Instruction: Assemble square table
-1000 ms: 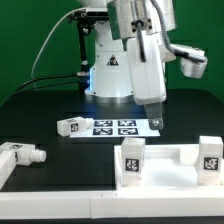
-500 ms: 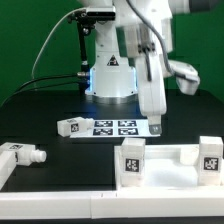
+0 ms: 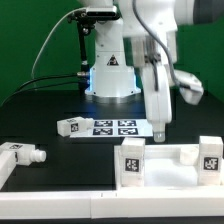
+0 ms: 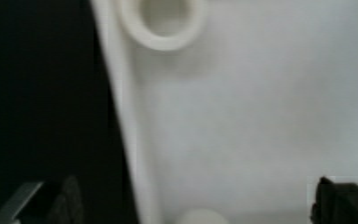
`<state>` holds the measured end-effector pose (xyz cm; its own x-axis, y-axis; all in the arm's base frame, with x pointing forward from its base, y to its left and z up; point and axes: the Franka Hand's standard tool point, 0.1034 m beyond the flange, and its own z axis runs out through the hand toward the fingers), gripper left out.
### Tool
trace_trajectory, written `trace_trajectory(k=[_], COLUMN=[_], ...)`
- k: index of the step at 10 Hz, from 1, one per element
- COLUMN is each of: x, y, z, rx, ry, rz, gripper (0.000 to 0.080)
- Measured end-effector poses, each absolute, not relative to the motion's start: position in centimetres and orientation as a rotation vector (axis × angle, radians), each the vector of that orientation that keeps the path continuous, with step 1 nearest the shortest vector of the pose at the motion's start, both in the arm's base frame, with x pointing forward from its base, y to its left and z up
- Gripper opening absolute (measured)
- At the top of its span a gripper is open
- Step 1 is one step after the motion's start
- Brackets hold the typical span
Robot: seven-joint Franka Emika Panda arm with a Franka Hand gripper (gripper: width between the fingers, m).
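Note:
The white square panel [image 3: 160,183] lies at the front of the exterior view, and two white tagged legs stand upright on it, one [image 3: 131,160] at its left end and one [image 3: 210,155] at the exterior view's right. A third leg [image 3: 70,127] lies beside the marker board, and a fourth [image 3: 24,155] lies at the exterior view's left edge. My gripper [image 3: 158,128] hangs just behind the panel's far edge, fingers pointing down. The wrist view shows the panel [image 4: 247,120] and a round corner socket [image 4: 163,25]. The dark fingertips [image 4: 345,200] stand far apart with nothing gripped.
The marker board [image 3: 115,126] lies flat on the black table just to the exterior view's left of my gripper. The robot base [image 3: 110,75] stands behind it. A white bar piece [image 3: 6,172] sits at the exterior view's left edge.
The arm has moved down a little and the wrist has turned. The gripper stays near the marker board's end. The parts have not moved.

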<state>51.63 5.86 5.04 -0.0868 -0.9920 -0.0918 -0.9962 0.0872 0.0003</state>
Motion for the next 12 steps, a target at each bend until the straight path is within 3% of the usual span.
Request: trace_trajectory(k=[3,5,7,8,10,12], x=[50.2,50.2,50.2,50.2,50.3,50.3], y=[7.1,7.1,7.1,7.1,7.1,6.5], z=[1.2,1.3,1.2,1.2,1.3,1.5], rx=[-2.135,-2.141,-2.144,-2.146,-2.150,-2.223], ry=[2.297,2.288,2.287,2.286,2.277,2.194], rz=[0.106,0.108,0.109,0.109,0.102,0.089], gripper=[0.0649,0.0610,0.0291,0.0291,0.0060,0.0060])
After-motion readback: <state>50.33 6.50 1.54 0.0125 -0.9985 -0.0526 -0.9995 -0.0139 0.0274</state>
